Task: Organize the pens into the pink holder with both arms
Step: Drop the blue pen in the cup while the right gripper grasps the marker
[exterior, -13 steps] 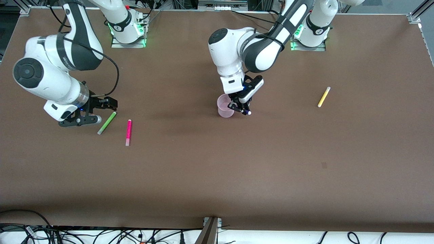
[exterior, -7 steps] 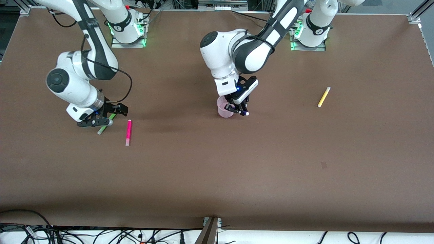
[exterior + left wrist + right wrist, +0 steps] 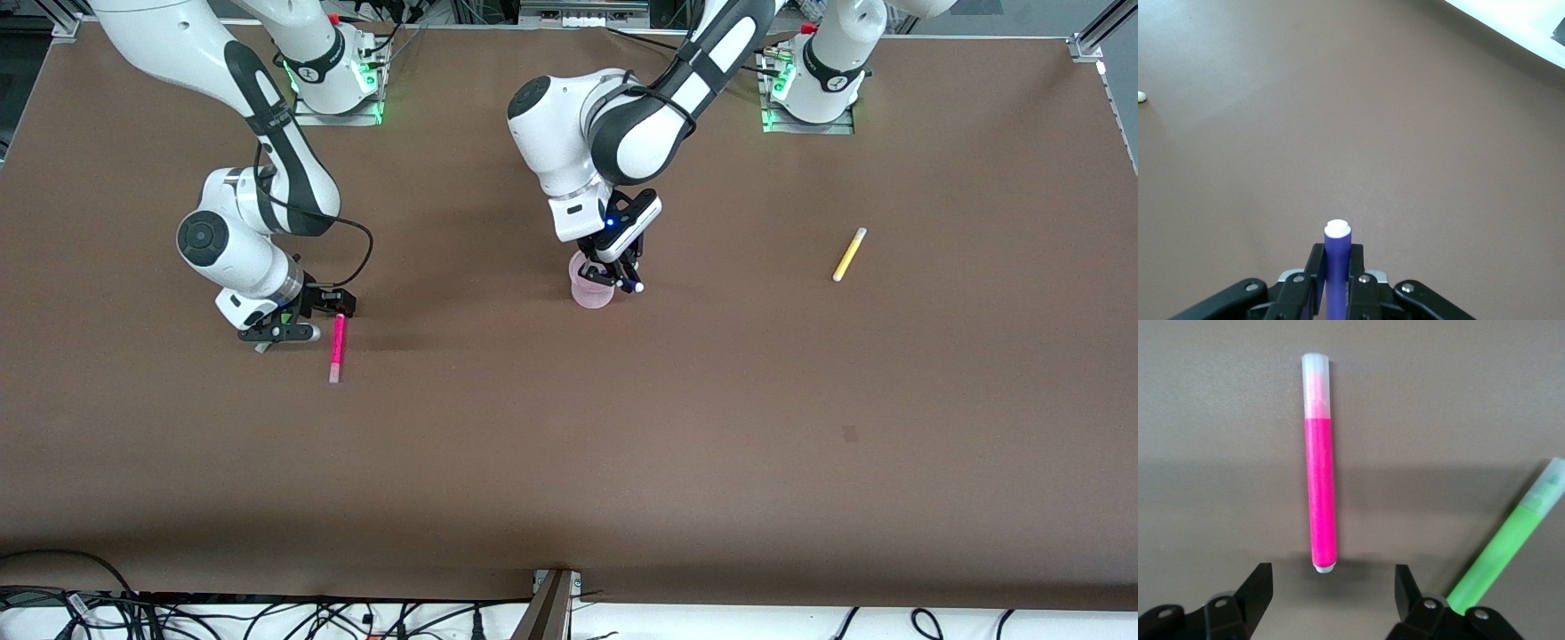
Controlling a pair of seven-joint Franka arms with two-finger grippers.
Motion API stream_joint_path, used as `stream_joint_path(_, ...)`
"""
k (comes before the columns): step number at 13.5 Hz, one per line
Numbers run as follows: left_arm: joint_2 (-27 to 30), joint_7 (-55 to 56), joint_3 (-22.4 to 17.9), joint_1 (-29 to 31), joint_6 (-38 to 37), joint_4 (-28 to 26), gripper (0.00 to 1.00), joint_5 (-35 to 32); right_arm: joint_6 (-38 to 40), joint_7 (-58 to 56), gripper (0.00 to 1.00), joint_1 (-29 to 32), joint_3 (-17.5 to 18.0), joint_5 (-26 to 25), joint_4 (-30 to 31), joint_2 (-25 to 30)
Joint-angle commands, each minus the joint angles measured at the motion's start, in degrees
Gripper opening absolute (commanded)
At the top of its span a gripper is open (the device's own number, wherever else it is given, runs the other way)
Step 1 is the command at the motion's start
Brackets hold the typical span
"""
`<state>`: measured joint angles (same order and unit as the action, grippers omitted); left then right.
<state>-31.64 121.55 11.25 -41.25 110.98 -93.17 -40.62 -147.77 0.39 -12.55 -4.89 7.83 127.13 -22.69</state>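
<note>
My left gripper (image 3: 622, 281) hangs over the rim of the pink holder (image 3: 587, 291), shut on the dark purple pen (image 3: 637, 286). In the left wrist view the purple pen (image 3: 1337, 257) stands clamped in the left gripper (image 3: 1337, 270), white end out. My right gripper (image 3: 316, 320) is low over the table, open, at one end of the magenta pen (image 3: 336, 348). The right wrist view has the magenta pen (image 3: 1321, 493) lying just ahead of the right gripper (image 3: 1333, 581), with the lime green pen (image 3: 1501, 553) beside one finger. The yellow pen (image 3: 848, 254) lies alone toward the left arm's end.
The brown table (image 3: 569, 444) has a metal bracket (image 3: 553, 604) at the edge nearest the front camera. Cables (image 3: 178, 613) run along that edge. The arm bases stand on plates with green lights (image 3: 336, 111).
My right arm has swung from beside the green pen over to the magenta pen's end, now covering most of the green pen. My left gripper has shifted with the purple pen over the holder.
</note>
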Motion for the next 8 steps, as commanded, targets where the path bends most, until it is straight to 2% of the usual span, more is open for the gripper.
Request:
stream_joint_path(1,-1.49,1.41,-0.70,-1.29,-1.99,1.76,0.00,-1.92,-2.26,-0.92,0.72,-0.11,0.49,1.93,-0.83,-1.92)
stream_joint_path(4,-2.46,1.41,-0.70,-1.47,-1.90,2.02,0.00,-2.27,-2.53,-0.92,0.54,-0.29,0.50,2.28,-0.92,-2.10)
stream_joint_path(5,-2.72,1.59,-0.70,-1.81,-1.99,2.03,0.00,-2.45,-2.61,-1.00,0.52,-0.29,0.50,2.45,-1.01,-2.10)
stream_joint_path(6,-2.99,2.02,-0.70,-1.82,-1.90,2.03,0.03,-2.45,-2.62,-1.00,0.48,-0.29,0.58,2.46,-1.27,-2.10)
stream_joint_path(7,-2.99,2.20,-0.70,-1.99,-1.90,2.20,0.14,-2.45,-2.62,-1.00,0.46,-0.29,0.58,2.46,-1.62,-2.71)
stream_joint_path(8,-2.99,2.29,-0.70,-1.99,-1.90,2.81,0.19,-2.45,-2.62,-1.09,0.41,-0.29,0.58,2.63,-1.80,-2.97)
